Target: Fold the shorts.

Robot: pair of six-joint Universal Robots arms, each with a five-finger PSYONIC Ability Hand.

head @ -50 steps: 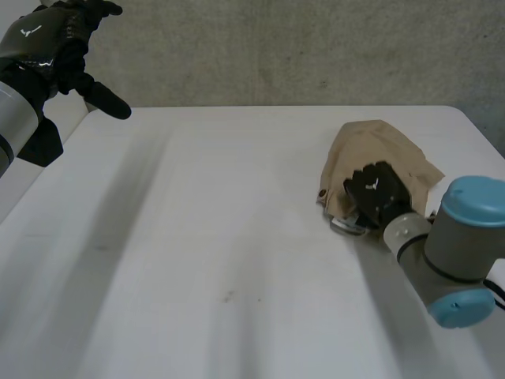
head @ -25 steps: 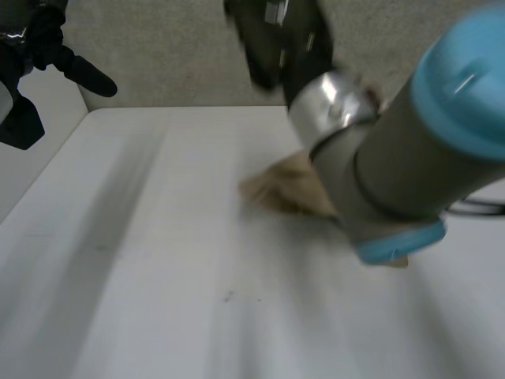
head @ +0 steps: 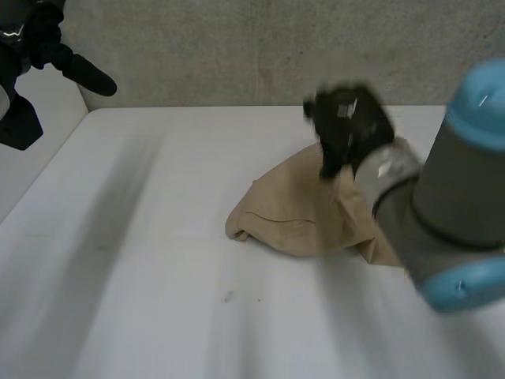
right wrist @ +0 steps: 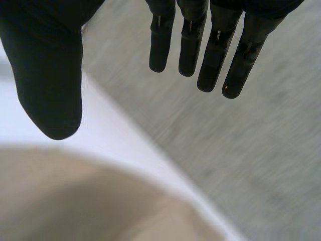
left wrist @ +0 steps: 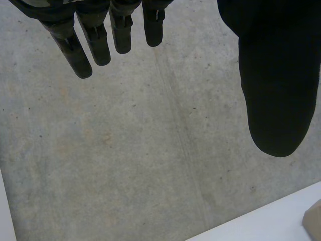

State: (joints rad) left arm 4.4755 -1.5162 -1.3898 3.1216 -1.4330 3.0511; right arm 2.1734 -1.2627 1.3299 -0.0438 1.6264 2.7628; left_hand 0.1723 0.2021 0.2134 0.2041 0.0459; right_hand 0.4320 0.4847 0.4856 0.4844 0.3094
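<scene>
Beneath right hand (head: 347, 130): tan shorts (head: 296, 215) crumpled on table (head: 158, 276) | right hand straight-fingered, empty | left hand (head: 28, 43) well apart, straight-fingered, empty

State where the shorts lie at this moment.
In the head view, the shorts lie crumpled on the white table, right of its middle, next to the open right hand.

A white bench (head: 158, 276) fills the lower frame; speckled grey concrete (head: 237, 47) spans the upper frame behind it.
</scene>
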